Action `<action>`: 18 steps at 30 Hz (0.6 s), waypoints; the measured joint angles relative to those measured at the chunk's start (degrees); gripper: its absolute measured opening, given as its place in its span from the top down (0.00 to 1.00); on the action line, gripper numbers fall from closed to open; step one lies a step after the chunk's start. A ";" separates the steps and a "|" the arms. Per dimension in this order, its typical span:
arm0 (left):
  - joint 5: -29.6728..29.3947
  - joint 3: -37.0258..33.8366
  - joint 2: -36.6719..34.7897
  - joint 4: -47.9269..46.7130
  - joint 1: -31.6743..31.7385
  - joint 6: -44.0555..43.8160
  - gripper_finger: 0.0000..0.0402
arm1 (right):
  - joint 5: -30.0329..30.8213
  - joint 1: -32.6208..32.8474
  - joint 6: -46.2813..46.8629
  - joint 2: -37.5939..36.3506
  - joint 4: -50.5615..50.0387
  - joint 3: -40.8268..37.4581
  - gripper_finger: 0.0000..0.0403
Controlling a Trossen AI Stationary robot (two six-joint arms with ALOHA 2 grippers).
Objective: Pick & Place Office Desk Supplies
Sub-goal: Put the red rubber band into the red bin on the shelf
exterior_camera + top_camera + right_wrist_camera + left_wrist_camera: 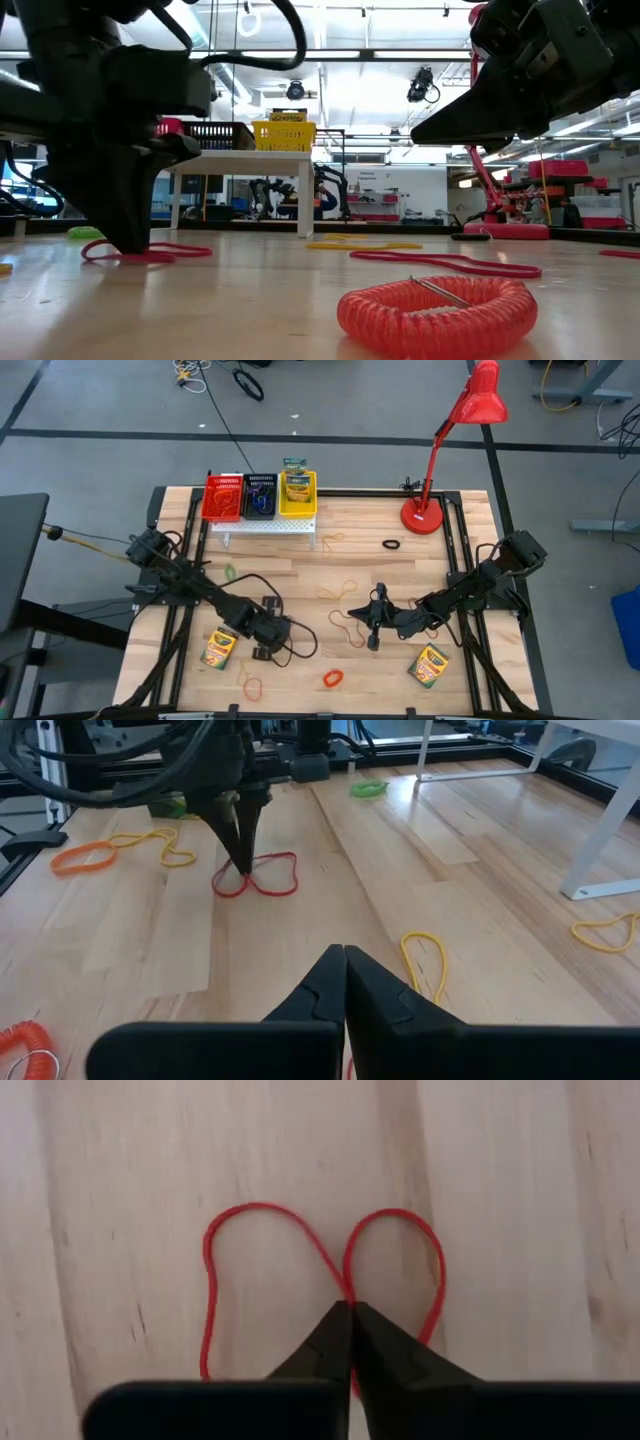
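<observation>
My left gripper (263, 652) stands near the table's near edge, pointing down, shut on a thin red rubber band (212, 1270) that lies on the wood. The right wrist view shows this gripper (243, 865) on the band (280, 885). My right gripper (373, 644) is shut and touches nothing. It hovers above the table near a yellow rubber band (425, 960). Two crayon boxes (219, 649) (429, 665) lie flat on the table. An orange coiled loop (332, 678) lies near the near edge. My left gripper pinches the red rubber band at its middle (346, 1288) between the two fingertips, drawing both sides of the loop together into two lobes. The fingers come from above, pointing down. The band lies flat on the table, slack, with both lobes (400, 1230) spread out.
A white stand (265, 526) at the far edge carries a red bin (222, 498), a dark bin (260, 496) and a yellow bin (298, 500) with a crayon box. A red lamp (424, 515) stands far right. An orange band (250, 684), a green loop (230, 572) and a black loop (391, 544) lie about.
</observation>
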 joint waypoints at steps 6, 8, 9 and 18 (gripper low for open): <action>-7.84 8.09 -3.25 -13.19 0.04 -0.05 0.99 | 0.01 0.00 0.00 0.00 0.00 0.00 0.99; -11.12 10.19 -5.96 -17.61 0.06 -0.71 0.99 | 0.00 0.02 0.02 0.00 -0.02 0.00 0.99; -12.62 10.93 -7.51 -19.45 0.07 -1.21 0.99 | 0.00 0.02 0.02 0.00 -0.02 0.00 0.99; -26.03 12.33 -27.72 -37.01 3.28 -15.13 0.99 | 0.00 0.00 -0.20 0.00 -0.89 0.00 0.99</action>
